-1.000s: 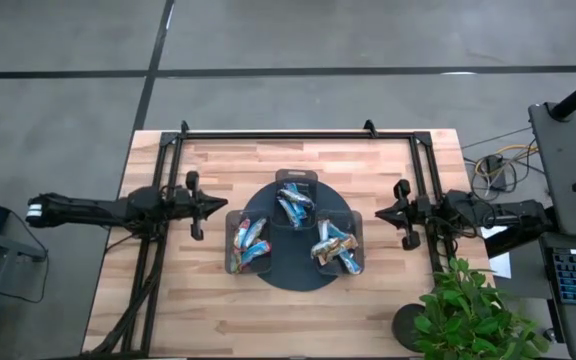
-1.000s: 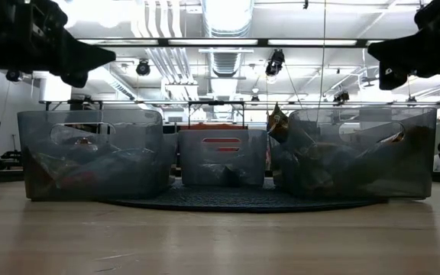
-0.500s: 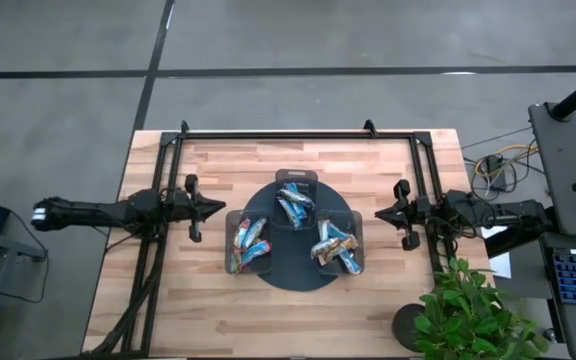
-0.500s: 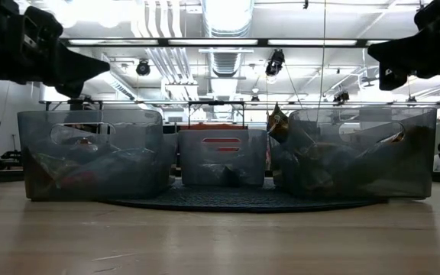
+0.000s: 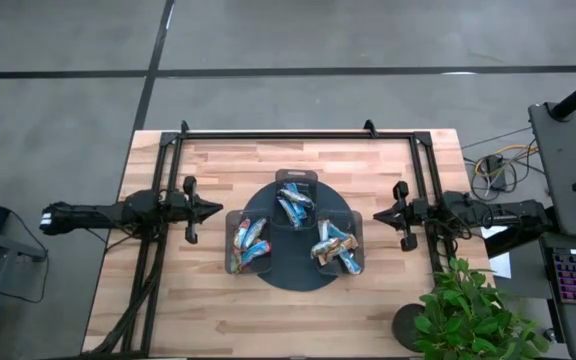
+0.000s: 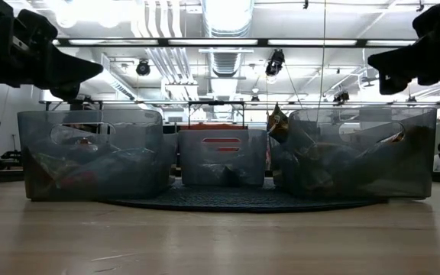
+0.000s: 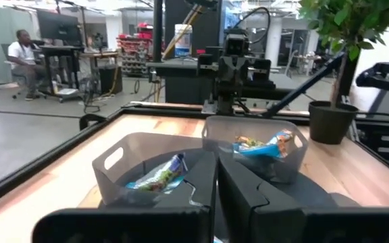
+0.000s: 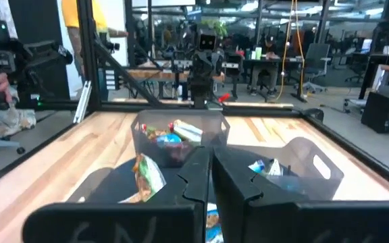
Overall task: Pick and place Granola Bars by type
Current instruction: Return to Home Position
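Seen from above, the left claw (image 5: 212, 208) hangs over the counter (image 5: 218, 310) at centre left of the frame, its tip turned toward the tray (image 5: 298, 272) and well short of it. The right claw (image 5: 380, 215) faces it from centre right, also clear of the tray. In each wrist view that arm's two dark fingers stand pressed almost together with only a thin slit between them, and neither has hold of anything.

The bars all lie in three clear bins on the dark round tray at mid-frame. The top bin (image 5: 294, 180) holds light blue bars (image 5: 293, 206). The lower left bin (image 5: 231, 242) holds blue and red ones (image 5: 251, 243). The lower right bin (image 5: 359, 247) holds a heap of yellowish and blue ones (image 5: 332, 246). No bar lies on the bare wood.

In the low view the three bins stand in a row across the middle, with both claws high in the upper corners, above the bins' rims. A potted plant (image 5: 468, 312) sits at the lower right corner of the overhead frame, on the counter near its edge. In the left wrist view a person (image 7: 23, 50) sits at a desk in the upper left.
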`<state>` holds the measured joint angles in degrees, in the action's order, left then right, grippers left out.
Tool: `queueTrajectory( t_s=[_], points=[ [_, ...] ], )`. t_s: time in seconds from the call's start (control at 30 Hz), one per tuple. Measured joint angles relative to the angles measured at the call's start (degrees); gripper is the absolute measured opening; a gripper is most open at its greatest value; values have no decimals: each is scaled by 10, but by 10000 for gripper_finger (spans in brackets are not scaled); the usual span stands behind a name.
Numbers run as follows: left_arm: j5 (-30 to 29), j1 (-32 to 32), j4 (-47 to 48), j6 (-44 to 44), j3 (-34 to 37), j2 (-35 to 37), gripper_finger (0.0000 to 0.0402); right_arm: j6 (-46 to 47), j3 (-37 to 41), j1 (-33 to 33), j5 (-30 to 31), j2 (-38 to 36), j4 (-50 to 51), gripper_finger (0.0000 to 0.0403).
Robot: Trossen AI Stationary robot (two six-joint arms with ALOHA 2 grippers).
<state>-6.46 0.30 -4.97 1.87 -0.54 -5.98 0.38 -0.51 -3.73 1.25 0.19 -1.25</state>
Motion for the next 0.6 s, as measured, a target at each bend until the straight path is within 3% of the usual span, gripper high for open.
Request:
queueTrajectory(
  t_s=[0.6],
  points=[
    [10,0,30,-30,0,9,0,67,0,0,-2,30,7,9]
  ],
)
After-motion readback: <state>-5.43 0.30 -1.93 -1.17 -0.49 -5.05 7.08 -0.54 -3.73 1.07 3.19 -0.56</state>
